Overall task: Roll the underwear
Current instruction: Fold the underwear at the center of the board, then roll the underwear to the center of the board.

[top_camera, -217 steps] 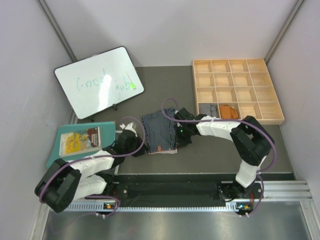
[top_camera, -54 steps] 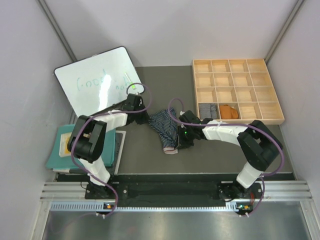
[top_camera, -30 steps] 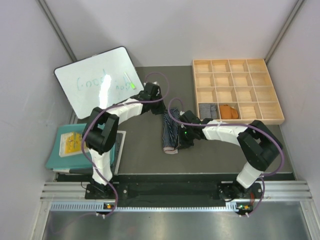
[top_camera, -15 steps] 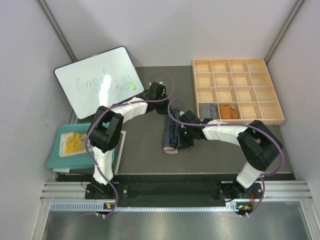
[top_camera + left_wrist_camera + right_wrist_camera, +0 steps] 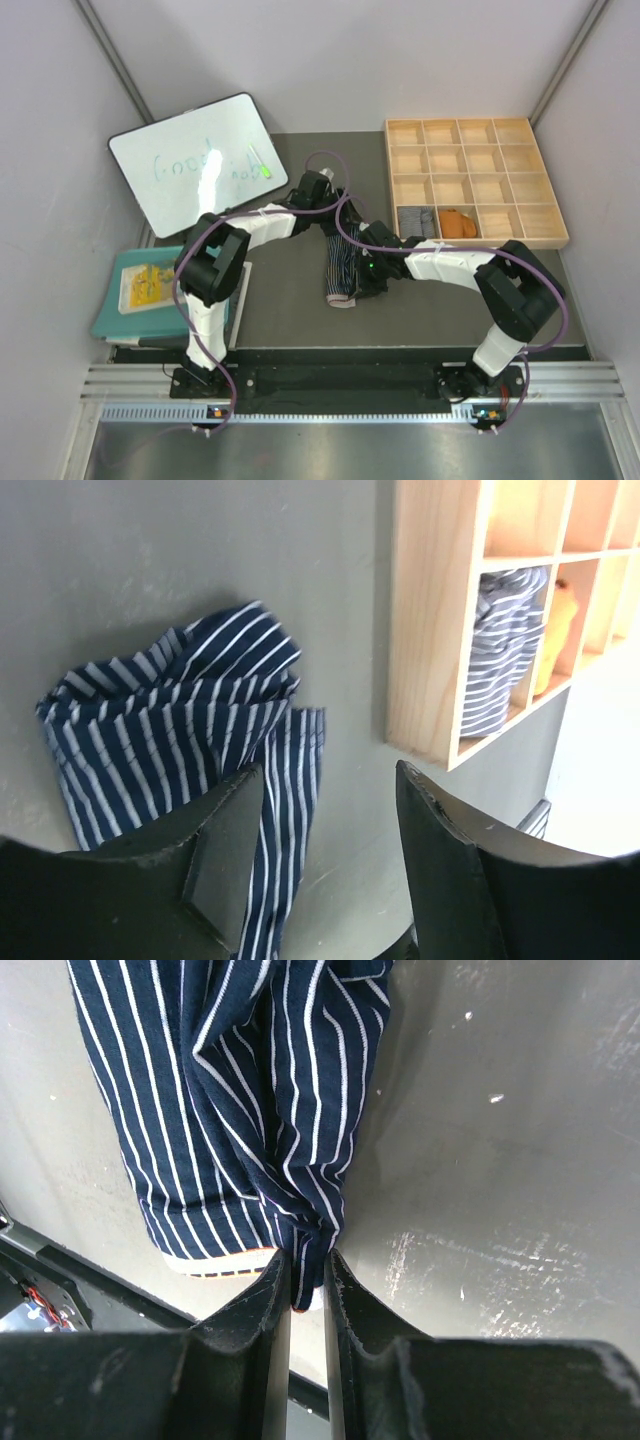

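Navy pair (image 5: 340,262) folded long, a fold pinched by right gripper (image 5: 303,1280), left gripper (image 5: 325,780) held spread over its far end, grey pair (image 5: 500,650) lodged in tray (image 5: 425,630)

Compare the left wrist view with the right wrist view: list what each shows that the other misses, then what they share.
Only the left wrist view: the wooden tray with the grey pinstriped pair and the rust-orange pair in neighbouring compartments, and the left gripper, open and empty. Only the right wrist view: the right gripper pinching a fold of the navy striped pair. Both: that navy striped pair, bunched on the grey table.
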Controlling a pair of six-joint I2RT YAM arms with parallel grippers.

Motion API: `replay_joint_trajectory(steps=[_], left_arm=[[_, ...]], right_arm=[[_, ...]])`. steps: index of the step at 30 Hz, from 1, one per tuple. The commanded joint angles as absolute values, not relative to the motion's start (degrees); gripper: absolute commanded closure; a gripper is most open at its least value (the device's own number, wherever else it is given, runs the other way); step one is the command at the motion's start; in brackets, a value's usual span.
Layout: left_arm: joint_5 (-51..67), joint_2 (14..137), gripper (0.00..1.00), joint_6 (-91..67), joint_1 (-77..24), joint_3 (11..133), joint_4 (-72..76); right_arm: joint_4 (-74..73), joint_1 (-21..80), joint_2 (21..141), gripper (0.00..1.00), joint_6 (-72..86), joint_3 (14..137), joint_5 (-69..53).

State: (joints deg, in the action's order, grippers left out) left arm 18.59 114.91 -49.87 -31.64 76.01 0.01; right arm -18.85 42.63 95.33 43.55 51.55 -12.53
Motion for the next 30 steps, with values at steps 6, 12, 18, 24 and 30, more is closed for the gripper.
replay_joint_trajectory(steps=[6,12,18,24,30], left_arm=[[16.79,108.99,0.42,-47.11,-32.52,72.78,0.18],[13.64,107.14,0.47,-46.50,-34.97,70.32,-1.56],[9.67,104.42,0.47,-45.35,-35.77,68.12,-3.69],[10.89,102.57,0.47,-46.84,-37.70,64.43,-0.53],[11.52,103.97,0.47,-49.30,-39.64,62.14,2.90]], right_arm=[[-19.69,42.98,95.54,1.00,42.63,51.50,-10.28],[-19.69,42.89,95.19,1.00,42.71,51.42,-10.20],[-19.69,42.98,94.75,1.00,42.80,50.89,-10.02],[-19.16,42.98,94.66,1.00,42.98,50.54,-10.11],[-19.07,42.89,93.69,1.00,43.15,50.28,-10.19]])
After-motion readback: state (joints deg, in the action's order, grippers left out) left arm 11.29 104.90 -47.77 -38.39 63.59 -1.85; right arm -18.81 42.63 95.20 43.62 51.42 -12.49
